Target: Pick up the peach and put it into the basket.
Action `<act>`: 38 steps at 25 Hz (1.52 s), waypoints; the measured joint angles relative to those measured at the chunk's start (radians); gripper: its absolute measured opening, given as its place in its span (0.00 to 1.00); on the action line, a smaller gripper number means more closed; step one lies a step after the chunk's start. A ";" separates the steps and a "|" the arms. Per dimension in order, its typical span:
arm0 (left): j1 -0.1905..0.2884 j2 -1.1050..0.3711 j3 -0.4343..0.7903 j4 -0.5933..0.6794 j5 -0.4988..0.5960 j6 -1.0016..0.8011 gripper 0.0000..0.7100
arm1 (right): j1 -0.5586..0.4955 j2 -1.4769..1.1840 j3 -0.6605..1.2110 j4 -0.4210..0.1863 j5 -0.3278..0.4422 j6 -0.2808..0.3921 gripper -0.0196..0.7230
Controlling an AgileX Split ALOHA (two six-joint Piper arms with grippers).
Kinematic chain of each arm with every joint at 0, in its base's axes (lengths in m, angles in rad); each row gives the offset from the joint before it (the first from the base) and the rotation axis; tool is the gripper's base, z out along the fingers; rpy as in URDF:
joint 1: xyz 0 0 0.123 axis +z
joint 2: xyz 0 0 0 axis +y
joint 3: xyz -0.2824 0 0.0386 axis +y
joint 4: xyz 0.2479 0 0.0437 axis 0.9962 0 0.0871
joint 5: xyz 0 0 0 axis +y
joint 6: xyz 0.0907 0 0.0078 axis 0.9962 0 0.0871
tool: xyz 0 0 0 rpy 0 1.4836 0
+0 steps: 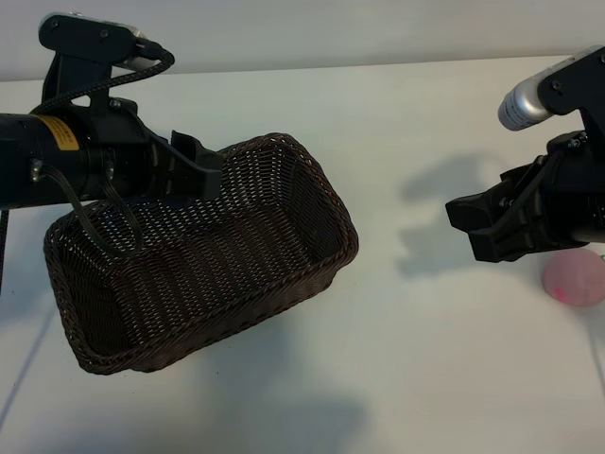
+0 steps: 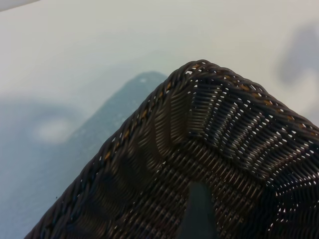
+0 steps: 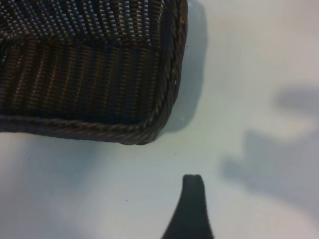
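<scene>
While the left claw holds the basket by its rim, the peach is found on the counter just below the spread, empty right claw, the nearer one.

Matte black throughout. Left arm: thick round barrel with a yellow label bearing small dark print, a boxy black bracket on top with small screws, a braided black cable looping from bracket to body, thinner black cables hanging below. Left gripper: blocky, angular black fingers. Right arm: black housing with small screws, topped by a silver-grey cylinder. Right gripper: chunky, ridged black fingers. Up close, a smooth, dark, tapering, round-ended fingertip.
</scene>
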 joint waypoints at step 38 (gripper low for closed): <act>0.006 0.000 -0.001 0.000 -0.028 -0.113 0.83 | 0.000 0.000 0.000 0.000 -0.029 0.001 0.81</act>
